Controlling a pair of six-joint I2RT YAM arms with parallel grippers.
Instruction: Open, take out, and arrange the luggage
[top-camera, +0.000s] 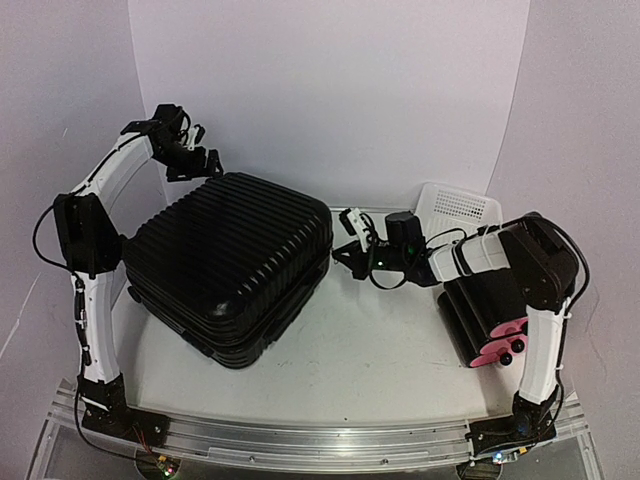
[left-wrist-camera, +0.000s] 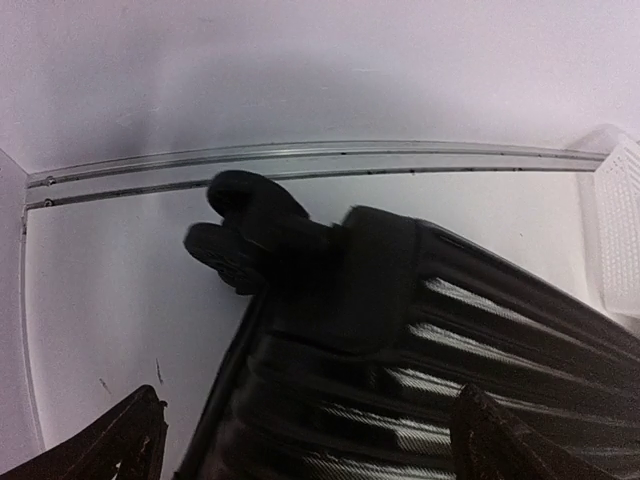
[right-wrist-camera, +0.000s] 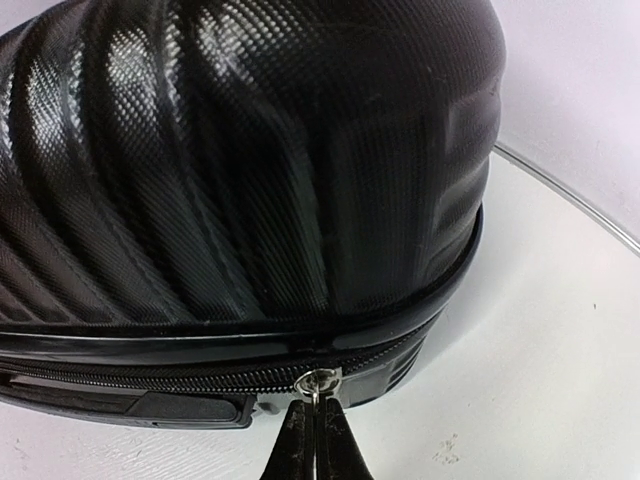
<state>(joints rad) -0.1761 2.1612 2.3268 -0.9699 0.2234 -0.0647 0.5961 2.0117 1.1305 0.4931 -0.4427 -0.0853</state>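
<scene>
The large black ribbed hard-shell suitcase lies closed on the white table, left of centre. The right gripper has its fingers pressed together on the silver zipper pull (at a rounded corner). The left gripper hangs spread wide over the suitcase's wheeled far corner.

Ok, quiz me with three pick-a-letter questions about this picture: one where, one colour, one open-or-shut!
1. Where is the white mesh plastic basket? A on the suitcase; B far right, at the back; C by the left arm.
2. On the small black box, the drawer fronts are: A green; B yellow; C pink.
3. The large black ribbed hard-shell suitcase is: A closed; B wide open; C missing.
Answers: 1 B, it sits behind the right arm. 2 C, pink ends face the camera. 3 A, both shells meet.
</scene>
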